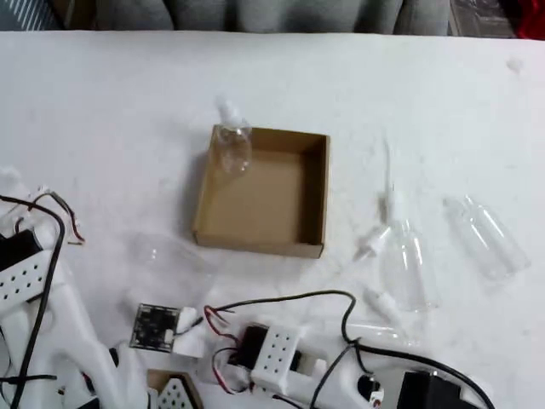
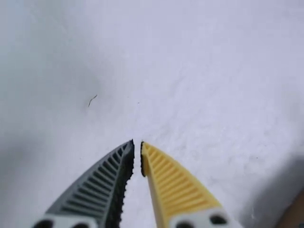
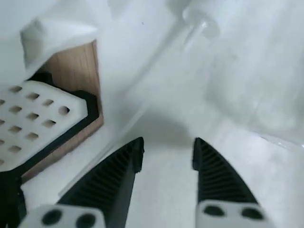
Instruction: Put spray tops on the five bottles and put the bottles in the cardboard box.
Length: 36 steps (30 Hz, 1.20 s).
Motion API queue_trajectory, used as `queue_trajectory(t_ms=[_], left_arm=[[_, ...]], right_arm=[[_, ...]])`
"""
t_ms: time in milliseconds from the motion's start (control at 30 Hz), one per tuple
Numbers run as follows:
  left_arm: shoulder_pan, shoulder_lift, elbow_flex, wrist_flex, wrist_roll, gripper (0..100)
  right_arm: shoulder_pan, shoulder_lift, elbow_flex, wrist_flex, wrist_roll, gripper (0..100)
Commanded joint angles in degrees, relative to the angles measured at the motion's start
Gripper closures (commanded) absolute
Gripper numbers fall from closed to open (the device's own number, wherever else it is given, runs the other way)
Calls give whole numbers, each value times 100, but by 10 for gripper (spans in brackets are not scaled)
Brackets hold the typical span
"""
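Observation:
The open cardboard box (image 1: 264, 194) sits mid-table. A clear bottle (image 1: 232, 145) with a white spray top leans on its far left corner. Right of the box lie three clear bottles (image 1: 409, 262) (image 1: 490, 236) and three loose spray tops (image 1: 389, 198) with their thin tubes. Another clear bottle (image 1: 166, 256) lies left of the box's near corner. My left gripper (image 2: 137, 148) is shut over bare white table, holding nothing. My right gripper (image 3: 166, 151) is open low over the table, a thin dip tube (image 3: 128, 121) running past its fingers toward a spray top (image 3: 199, 20).
Both arms' white bodies, a circuit board (image 1: 155, 326) and loose black cables (image 1: 289, 300) crowd the near edge. A wooden block with a perforated white part (image 3: 42, 114) stands beside my right gripper. The far half of the white table (image 1: 111, 102) has free room.

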Motion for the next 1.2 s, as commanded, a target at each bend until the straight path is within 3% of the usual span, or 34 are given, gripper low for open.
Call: queue_trajectory(t_ms=[0,300,433,500,600,800,1000,1167], left_arm=[[-40,4,-264,-167,-62,976],[-40,4,-246,-167,-62,976],[-40,4,-246,-167,-70,976],[-40,4,-246,-167,-70,976],[-40,4,-246,-167,-62,976],[-40,4,-246,-167,-62,976],[-40,4,-246,-167,-62,976],[-31,4,-246,-176,-44,976]], right_arm=[[-4,-66,-237,-31,18,934],[365,-1956,-695,1719,-220,941],[312,-2703,-308,1692,-484,935],[-48,-2809,-35,1525,-501,894],[-514,-2633,369,980,-501,845],[-541,-1701,466,251,-501,875],[-523,-1719,-246,1174,-897,876],[-576,-1657,-264,1077,-1468,875]])
